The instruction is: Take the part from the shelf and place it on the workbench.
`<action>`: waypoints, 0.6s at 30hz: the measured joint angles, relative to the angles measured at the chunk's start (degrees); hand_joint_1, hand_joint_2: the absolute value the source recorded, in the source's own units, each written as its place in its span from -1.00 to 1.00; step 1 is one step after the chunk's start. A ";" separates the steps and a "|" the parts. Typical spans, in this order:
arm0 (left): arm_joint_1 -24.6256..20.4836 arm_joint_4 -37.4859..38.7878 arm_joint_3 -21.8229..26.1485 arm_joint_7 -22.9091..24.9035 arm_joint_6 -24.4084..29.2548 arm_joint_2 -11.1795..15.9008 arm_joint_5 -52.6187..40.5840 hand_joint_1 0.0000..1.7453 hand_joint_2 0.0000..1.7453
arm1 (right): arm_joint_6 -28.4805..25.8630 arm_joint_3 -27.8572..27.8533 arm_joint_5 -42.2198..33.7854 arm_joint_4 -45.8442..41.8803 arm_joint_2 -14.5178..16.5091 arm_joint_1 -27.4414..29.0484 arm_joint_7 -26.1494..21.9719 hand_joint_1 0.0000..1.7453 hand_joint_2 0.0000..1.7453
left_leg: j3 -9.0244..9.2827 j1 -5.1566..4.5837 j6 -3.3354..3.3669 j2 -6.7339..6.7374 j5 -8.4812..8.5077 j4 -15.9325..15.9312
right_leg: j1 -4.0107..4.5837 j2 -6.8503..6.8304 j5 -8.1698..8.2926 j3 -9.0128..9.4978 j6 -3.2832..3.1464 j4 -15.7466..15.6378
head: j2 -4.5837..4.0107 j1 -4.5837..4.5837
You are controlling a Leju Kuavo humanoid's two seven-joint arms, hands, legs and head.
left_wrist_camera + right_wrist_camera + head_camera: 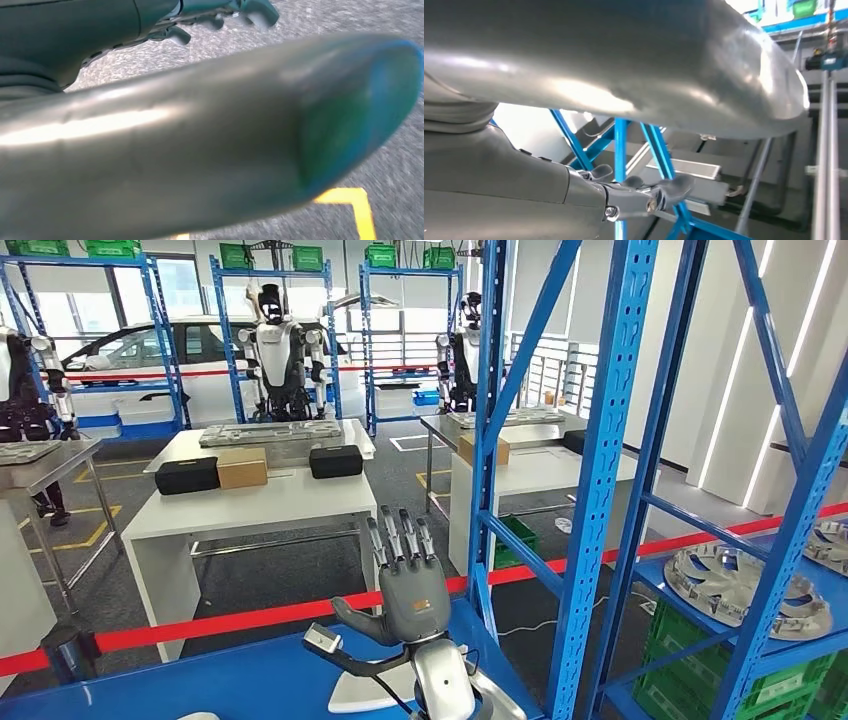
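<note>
Round silver metal parts lie on the blue shelf (700, 625) at the right: one part (745, 590) in front, a second part (832, 540) behind it at the picture's edge. My right hand (408, 580) is raised in the lower middle, fingers straight up and spread, holding nothing, well left of the parts with a blue upright (600, 490) between them. In the right wrist view the right hand's fingers (644, 192) stretch out toward blue shelf braces. My left hand (200, 140) hangs over grey floor, its thumb huge and blurred, its dark fingers (220, 20) loosely apart and holding nothing.
A blue board (230, 680) lies below my raised hand. Red barrier tape (250, 615) runs across in front. Beyond it stand white tables (250, 505) with black and brown boxes, other humanoid robots (280, 350) and more blue racks. Green crates (720, 670) sit under the parts' shelf.
</note>
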 joint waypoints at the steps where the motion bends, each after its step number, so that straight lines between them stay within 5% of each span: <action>1: -0.17 0.01 -0.01 0.00 -0.01 -0.03 -0.02 -1.00 -1.00 | 0.20 -0.18 -0.01 -0.10 0.01 -0.08 0.20 -1.00 -1.00 | -2.12 0.00 -0.14 0.15 0.29 3.11 | -0.13 0.05 -0.36 0.83 -0.27 -0.17 | 0.01 -0.08; 2: -0.27 0.02 -0.01 0.01 -0.02 -0.04 -0.05 -1.00 -1.00 | 0.45 -0.34 -0.04 -0.14 -0.02 0.04 0.39 -1.00 -1.00 | -4.58 -0.02 -0.20 0.29 -0.08 6.41 | -0.15 0.08 -0.92 1.52 -0.48 -0.29 | 0.01 -0.15; 4: -0.15 0.02 -0.02 0.10 -0.05 0.07 -0.16 -1.00 -1.00 | 1.70 -0.69 -0.52 0.06 -0.09 0.48 0.28 -1.00 -1.00 | -9.64 -0.06 -0.15 0.35 -3.98 10.93 | -0.17 0.23 -2.21 3.05 -0.70 -0.40 | 0.01 -0.23; 6: 0.06 0.02 -0.02 0.32 -0.07 0.11 -0.27 -1.00 -1.00 | 3.77 -1.67 -2.19 1.01 -0.19 0.68 -1.08 -1.00 -1.00 | -12.57 -0.07 0.06 0.36 -7.56 10.30 | -0.18 0.47 -3.62 4.91 -0.68 -0.42 | 0.00 -0.30; 7: 0.10 0.02 -0.02 0.42 -0.07 0.11 -0.31 -1.00 -1.00 | 4.70 -2.46 -3.55 1.82 -0.25 0.63 -2.33 -1.00 -1.00 | -13.04 -0.07 0.20 0.38 -6.75 7.96 | -0.18 0.53 -4.37 5.90 -0.58 -0.42 | 0.00 -0.33; 11: 0.06 0.02 -0.02 0.69 0.35 0.07 -0.34 -1.00 -1.00 | 7.06 -6.24 -10.22 5.34 -0.35 0.42 -10.51 -1.00 -1.00 | -12.72 -0.24 0.73 0.46 8.12 -3.39 | 0.17 0.81 -7.69 8.26 0.44 0.05 | 0.00 -0.44; 12: -0.07 0.02 -0.02 0.79 0.63 0.01 -0.28 -1.00 -1.00 | 7.50 -7.11 -11.32 6.10 -0.40 0.35 -12.26 -1.00 -1.00 | -12.64 -0.29 0.88 0.43 9.36 -3.89 | 0.33 0.91 -8.45 8.53 0.75 0.11 | 0.00 -0.42; 15: -0.84 0.01 -0.02 1.41 1.41 -0.33 0.01 -1.00 -1.00 | 8.60 -8.96 -12.74 7.86 -0.53 0.03 -14.75 -1.00 -1.00 | -12.00 -0.05 1.89 0.31 9.10 -3.50 | 0.22 0.68 -10.18 8.90 1.71 0.93 | 0.00 -0.23; 18: -1.34 -0.01 -0.02 1.85 1.56 -0.43 0.13 -1.00 -1.00 | 10.65 -9.80 -14.31 9.65 -0.52 0.11 -17.43 -1.00 -1.00 | -11.41 0.01 2.74 0.31 8.17 -3.57 | -0.12 0.16 -14.21 3.22 2.71 10.43 | 0.00 0.03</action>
